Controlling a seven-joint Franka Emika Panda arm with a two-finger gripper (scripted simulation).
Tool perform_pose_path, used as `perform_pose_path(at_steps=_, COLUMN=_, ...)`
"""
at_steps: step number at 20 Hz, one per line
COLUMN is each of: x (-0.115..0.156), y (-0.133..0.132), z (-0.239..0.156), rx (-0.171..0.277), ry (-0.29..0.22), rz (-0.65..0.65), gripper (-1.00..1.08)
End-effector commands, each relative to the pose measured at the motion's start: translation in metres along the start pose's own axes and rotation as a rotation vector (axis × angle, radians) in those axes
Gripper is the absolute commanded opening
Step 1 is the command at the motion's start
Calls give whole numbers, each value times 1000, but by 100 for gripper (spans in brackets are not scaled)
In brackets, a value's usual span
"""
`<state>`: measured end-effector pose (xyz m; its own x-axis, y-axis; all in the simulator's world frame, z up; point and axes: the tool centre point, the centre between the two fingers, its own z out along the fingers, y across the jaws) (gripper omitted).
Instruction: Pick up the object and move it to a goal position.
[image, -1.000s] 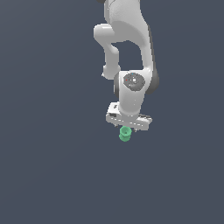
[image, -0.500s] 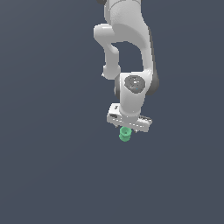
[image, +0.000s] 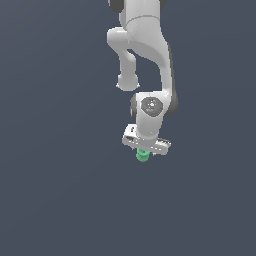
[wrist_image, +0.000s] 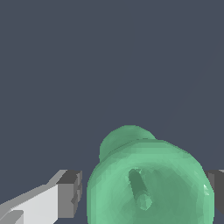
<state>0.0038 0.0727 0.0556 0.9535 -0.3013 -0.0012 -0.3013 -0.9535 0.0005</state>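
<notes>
The arm has moved over the last second: the gripper has come down, the mint-green object still just under the hand. In the wrist view one finger stands apart from the spool (open, not gripping). Bare dark floor all round; no edges or obstacles visible.

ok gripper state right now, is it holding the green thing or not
Gripper: around the green spool, one finger visibly apart from it; whether it is gripped cannot be told.
</notes>
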Motion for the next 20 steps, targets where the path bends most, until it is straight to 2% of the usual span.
perform_pose_path(at_steps=1, x=0, y=0, z=7, rx=0, ry=1, rz=1, gripper=100)
perform_pose_path(at_steps=4, x=1, y=-1, z=9, rx=0, ry=1, rz=1, gripper=100)
perform_pose_path(at_steps=5, x=1, y=-1, z=9, rx=0, ry=1, rz=1, gripper=-100)
perform_pose_path(at_steps=20, x=2, y=2, z=1, rx=1, ry=2, rz=1, gripper=-100)
